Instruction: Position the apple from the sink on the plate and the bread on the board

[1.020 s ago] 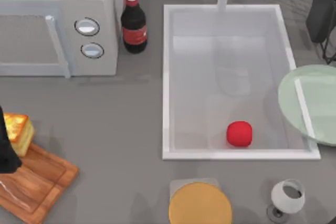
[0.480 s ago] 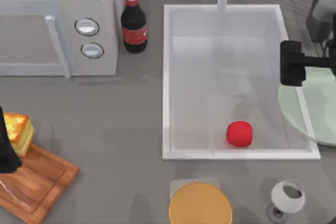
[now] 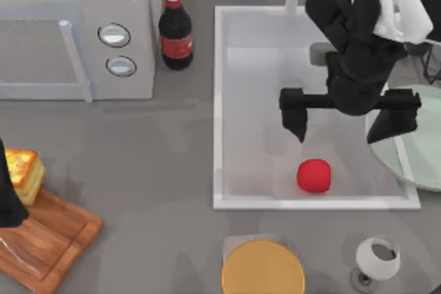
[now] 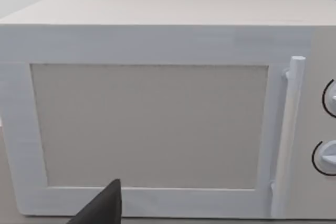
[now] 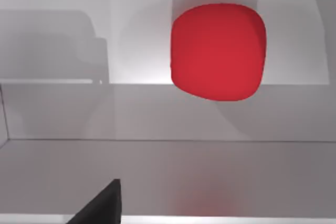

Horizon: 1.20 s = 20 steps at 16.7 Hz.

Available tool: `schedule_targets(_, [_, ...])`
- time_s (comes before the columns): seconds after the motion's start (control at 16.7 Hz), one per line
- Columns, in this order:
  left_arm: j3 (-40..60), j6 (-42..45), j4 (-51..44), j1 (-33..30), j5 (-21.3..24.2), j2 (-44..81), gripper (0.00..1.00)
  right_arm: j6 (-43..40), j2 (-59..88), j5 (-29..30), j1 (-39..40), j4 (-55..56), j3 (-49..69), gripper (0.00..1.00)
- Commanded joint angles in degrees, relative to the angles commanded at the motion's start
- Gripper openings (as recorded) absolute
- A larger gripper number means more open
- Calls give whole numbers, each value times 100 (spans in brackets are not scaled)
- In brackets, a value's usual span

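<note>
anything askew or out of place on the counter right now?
Two things. The plate overhangs the sink's right rim instead of lying flat on the counter. The bread sits at the board's far corner, partly off it. Nothing is spilled or tipped; the apple lies in the sink.

Apple [image 3: 314, 175] lies in the sink [image 3: 219, 101], near its front wall. Plate [image 3: 406, 135] sits right of the sink. Bread [image 3: 24, 173] rests on the board [image 3: 48, 239], far left. Right end effector [image 3: 348, 122] hangs above the sink, behind the apple.
</note>
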Motion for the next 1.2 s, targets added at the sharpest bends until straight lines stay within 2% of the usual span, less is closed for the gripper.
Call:
schedule_targets(0.18, [0,0,0,0,0,0,100,99,415,0,96,-216,321,100])
schedule_targets(0.6, [0,0,0,0,0,0,100,98,481,-1,71,-125,272,100])
schedule_targets(1.2, [0,0,0,0,0,0,100,128,1928,16,104,2335,-682,100])
